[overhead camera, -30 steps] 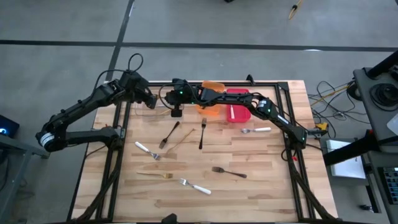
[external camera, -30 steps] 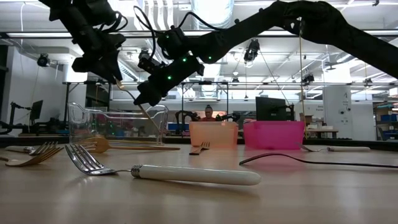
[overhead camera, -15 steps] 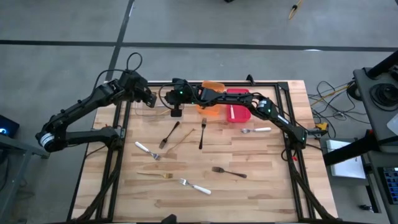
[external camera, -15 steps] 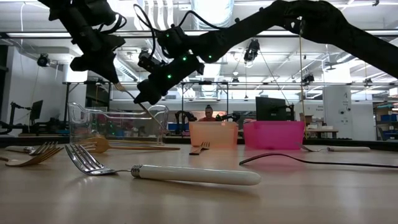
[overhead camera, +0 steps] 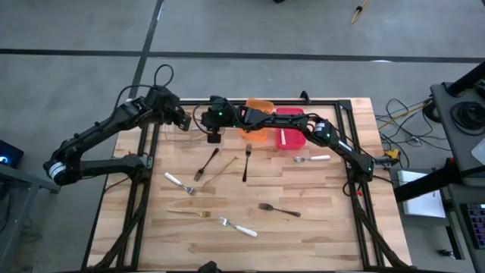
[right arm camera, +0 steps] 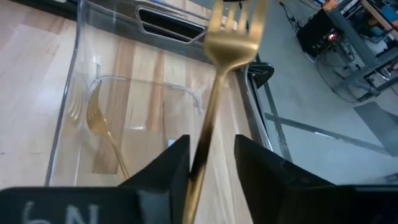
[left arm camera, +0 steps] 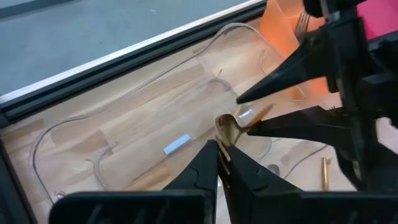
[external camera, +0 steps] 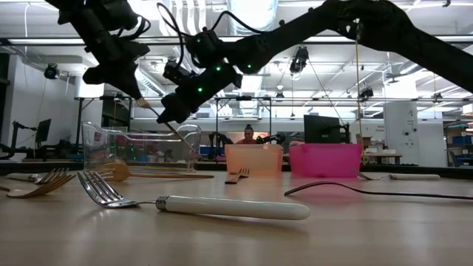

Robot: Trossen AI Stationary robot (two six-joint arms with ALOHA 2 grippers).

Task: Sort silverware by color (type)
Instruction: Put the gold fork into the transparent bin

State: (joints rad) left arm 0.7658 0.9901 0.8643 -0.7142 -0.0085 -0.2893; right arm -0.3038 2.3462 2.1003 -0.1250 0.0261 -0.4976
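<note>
Fingers of your left gripper (left arm camera: 219,163) pinch one end of a slim gold metal fork (right arm camera: 219,74), while your right gripper (right arm camera: 208,163) stands spread around its shaft, over the clear plastic bin (overhead camera: 193,121) at the table's far left. Another gold fork (right arm camera: 104,127) lies inside that bin.

Wooden table (overhead camera: 318,220), scattered forks (overhead camera: 279,209), bins (overhead camera: 289,138)
</note>
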